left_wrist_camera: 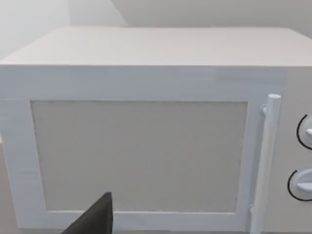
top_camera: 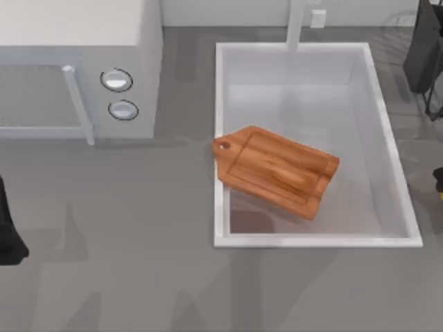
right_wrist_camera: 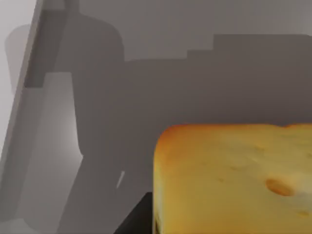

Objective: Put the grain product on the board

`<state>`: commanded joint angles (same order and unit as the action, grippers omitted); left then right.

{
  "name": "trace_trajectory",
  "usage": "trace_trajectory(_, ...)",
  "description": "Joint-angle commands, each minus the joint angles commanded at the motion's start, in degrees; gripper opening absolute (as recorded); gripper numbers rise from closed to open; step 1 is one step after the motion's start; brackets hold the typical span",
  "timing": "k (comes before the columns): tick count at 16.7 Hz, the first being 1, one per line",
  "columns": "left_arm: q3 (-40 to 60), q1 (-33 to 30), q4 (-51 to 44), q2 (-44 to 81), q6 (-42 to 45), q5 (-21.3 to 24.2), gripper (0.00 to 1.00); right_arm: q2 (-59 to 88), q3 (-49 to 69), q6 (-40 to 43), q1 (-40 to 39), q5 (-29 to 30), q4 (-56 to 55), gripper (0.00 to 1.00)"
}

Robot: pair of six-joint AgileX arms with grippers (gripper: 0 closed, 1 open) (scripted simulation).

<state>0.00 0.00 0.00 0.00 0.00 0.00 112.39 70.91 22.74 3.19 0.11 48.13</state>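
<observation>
The grain product (right_wrist_camera: 234,180), a golden-yellow chunk with a browner top edge, looms close in the right wrist view above the grey counter, and my right gripper (top_camera: 438,181) at the table's right edge is shut on it. One dark finger (right_wrist_camera: 135,220) shows beside the chunk. The board (top_camera: 275,170), reddish-brown wood with a holed handle, lies tilted in the sink, its handle end resting over the left rim. My left arm (top_camera: 7,232) is parked at the table's left edge, and its gripper (left_wrist_camera: 95,219) faces the microwave.
A white microwave (top_camera: 76,66) with two knobs and a bar handle stands at the back left. The white sink (top_camera: 318,241) takes up the middle right, with a tap (top_camera: 296,24) behind it. Grey counter lies in front.
</observation>
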Motion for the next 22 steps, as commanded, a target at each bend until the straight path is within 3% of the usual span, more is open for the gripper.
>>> trace_trajectory(7, 0.0, 0.0, 0.0, 0.0, 0.0, 0.0, 1.00, -5.7, 10.9, 0.2, 0.1, 0.0, 17.6, 0.00)
trace_trajectory(14, 0.0, 0.0, 0.0, 0.0, 0.0, 0.0, 1.00, -5.7, 12.9, 0.6, -0.5, 0.0, 19.3, 0.00)
trace_trajectory(18, 0.0, 0.0, 0.0, 0.0, 0.0, 0.0, 1.00, 1.6, 21.7, 6.3, -5.9, 0.0, 22.8, 0.00)
trace_trajectory(22, 0.0, 0.0, 0.0, 0.0, 0.0, 0.0, 1.00, 13.6, 39.4, 15.8, -15.1, 0.0, 28.5, 0.00)
